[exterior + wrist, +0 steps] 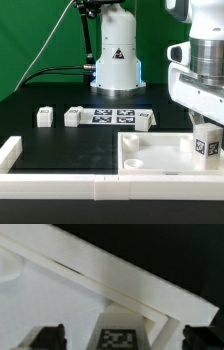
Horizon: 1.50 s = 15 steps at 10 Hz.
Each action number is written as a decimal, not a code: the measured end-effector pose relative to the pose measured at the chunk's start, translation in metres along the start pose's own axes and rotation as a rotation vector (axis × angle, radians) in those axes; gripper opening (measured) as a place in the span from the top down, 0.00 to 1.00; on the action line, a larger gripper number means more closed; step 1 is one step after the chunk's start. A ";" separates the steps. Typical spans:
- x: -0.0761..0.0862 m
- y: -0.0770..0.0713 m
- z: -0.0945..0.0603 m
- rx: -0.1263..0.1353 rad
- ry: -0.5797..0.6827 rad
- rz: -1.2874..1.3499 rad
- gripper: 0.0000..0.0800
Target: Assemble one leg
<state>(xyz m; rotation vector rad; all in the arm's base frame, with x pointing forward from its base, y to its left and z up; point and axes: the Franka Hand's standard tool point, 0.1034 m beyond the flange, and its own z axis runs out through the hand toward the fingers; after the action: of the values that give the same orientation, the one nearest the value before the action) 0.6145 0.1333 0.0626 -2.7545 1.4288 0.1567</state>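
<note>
A leg (207, 145), a stubby white block with a square tag, stands upright at the tray's (150, 160) near right corner in the exterior view. My gripper (205, 128) hangs right over it. In the wrist view the leg's tag (118, 339) faces the camera between my two dark fingertips (51, 336). White gaps show on both sides of the leg, so my gripper (122, 337) is open around it, not touching. Three more legs (44, 116) (73, 117) (146, 120) lie on the black table at the back.
The marker board (110, 115) lies between the loose legs. White border rails run along the front (60, 185) and the exterior view's left (10, 150). The arm's base (115, 60) stands at the back. A long white rail (120, 274) crosses the wrist view.
</note>
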 end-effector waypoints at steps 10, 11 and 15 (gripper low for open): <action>0.013 0.007 -0.002 -0.045 0.001 -1.252 0.19; 0.013 0.006 -0.002 -0.045 0.001 -1.259 0.23; 0.013 0.007 -0.002 -0.045 0.001 -1.256 0.64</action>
<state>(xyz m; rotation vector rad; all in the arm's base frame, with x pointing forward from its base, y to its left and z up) 0.6169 0.1184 0.0635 -3.0544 -0.4632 0.1234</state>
